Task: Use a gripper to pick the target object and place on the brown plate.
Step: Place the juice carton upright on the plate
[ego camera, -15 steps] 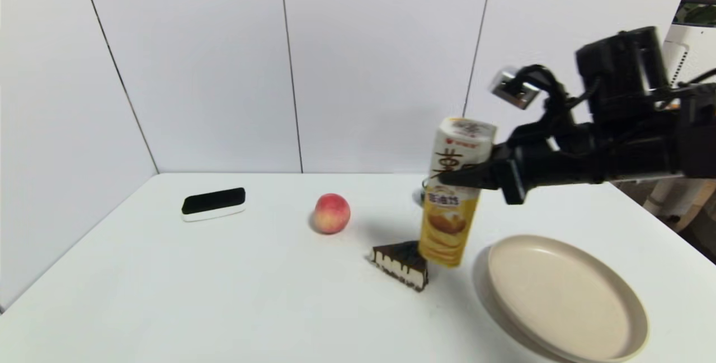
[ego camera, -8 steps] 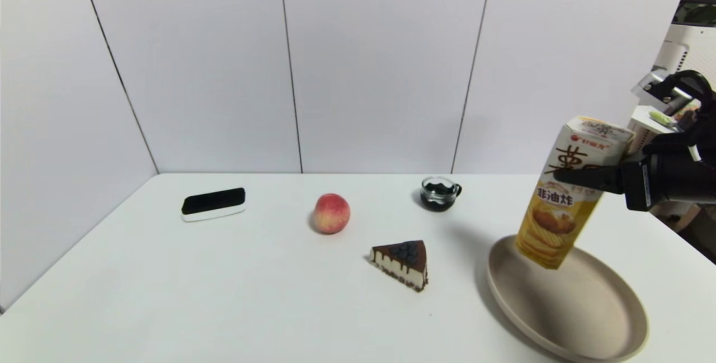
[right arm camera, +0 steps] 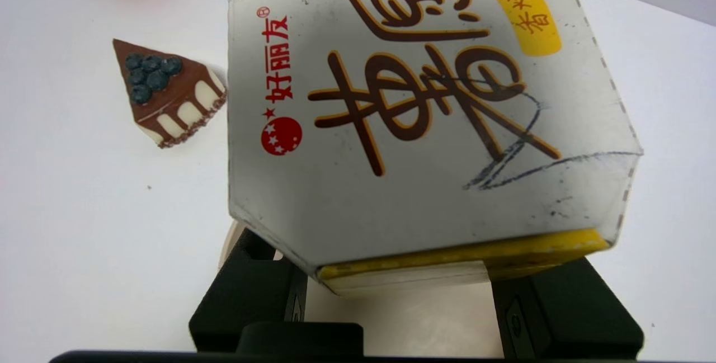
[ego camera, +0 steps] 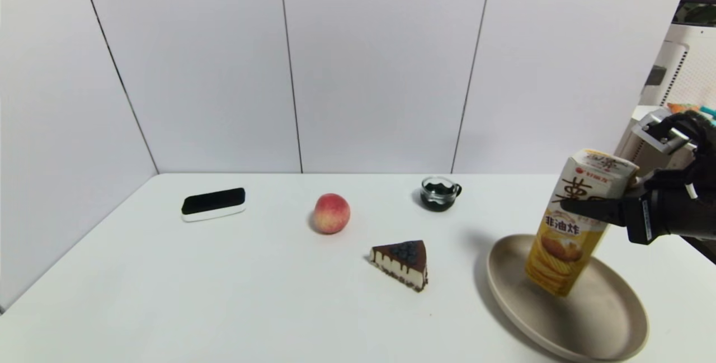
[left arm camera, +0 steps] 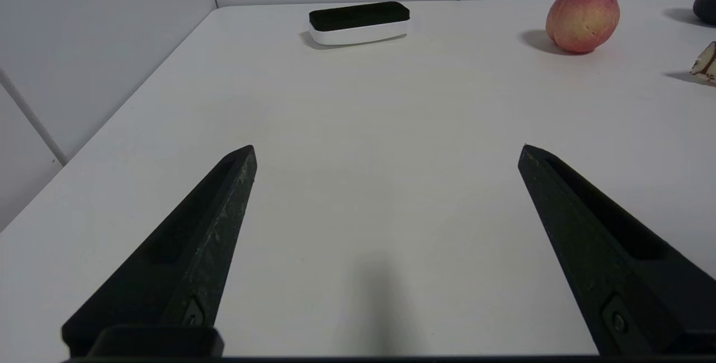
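— Where are we seeing the snack box (ego camera: pixel 582 220)?

— We are finding it tilted over the brown plate (ego camera: pixel 609 318), pinched at its white upper part by the right gripper (ego camera: pixel 601 206); we cannot tell whether its lower edge is touching the plate.

— And the far finger?

— The box is hiding it, and the arm is running off past the plate.

— Beyond the plate?

— We are seeing the cake slice (ego camera: pixel 401 263) near it, the peach (ego camera: pixel 331 213), dark cup (ego camera: pixel 439 193) and eraser (ego camera: pixel 213 203) farther. The left gripper (left arm camera: pixel 386 156) is hanging spread wide over the table (left arm camera: pixel 363 128), holding nothing.
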Motion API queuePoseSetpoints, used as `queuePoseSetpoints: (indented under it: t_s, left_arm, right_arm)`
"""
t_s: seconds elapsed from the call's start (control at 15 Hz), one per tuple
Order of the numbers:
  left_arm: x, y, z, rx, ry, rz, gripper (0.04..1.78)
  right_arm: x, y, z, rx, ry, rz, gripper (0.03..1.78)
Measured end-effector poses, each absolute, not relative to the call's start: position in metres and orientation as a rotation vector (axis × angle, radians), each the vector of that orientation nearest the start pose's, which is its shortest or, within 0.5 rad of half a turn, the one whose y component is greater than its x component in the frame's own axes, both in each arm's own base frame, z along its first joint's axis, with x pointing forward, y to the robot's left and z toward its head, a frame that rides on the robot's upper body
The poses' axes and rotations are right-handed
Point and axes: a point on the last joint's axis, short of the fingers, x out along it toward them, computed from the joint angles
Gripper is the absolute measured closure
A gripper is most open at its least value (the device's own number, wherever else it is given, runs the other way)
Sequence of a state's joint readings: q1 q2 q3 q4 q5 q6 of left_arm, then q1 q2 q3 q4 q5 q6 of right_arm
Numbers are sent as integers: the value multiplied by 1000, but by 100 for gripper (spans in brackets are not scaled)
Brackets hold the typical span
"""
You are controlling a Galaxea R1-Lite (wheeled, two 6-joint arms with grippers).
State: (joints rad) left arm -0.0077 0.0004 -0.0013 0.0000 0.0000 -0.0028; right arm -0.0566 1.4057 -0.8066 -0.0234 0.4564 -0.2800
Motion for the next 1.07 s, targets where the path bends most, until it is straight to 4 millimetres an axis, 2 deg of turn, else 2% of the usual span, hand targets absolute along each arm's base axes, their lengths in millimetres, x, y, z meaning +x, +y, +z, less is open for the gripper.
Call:
queuePoseSetpoints:
  t_s: [0.2, 0.4, 0.67, 0.87, 1.07]
  left_arm:
    - [-23, 0, 76, -3, -1, -8, 13]
    - [-23, 0, 76, -3, -1, -8, 13]
    - [-23, 0, 76, -2, -1, -8, 13]
    - [-23, 0, 76, -3, -1, -8, 13]
    - [-23, 0, 76, -3, -2, -8, 13]
  right_arm:
    - [223, -3, 197, -118, 518, 465, 94]
    - [224, -3, 196, -119, 513, 465, 67]
    - [219, -2, 199, -119, 511, 464, 44]
    - [207, -2, 205, -109, 509, 455, 34]
    - [182, -6, 206, -81, 552, 395, 26]
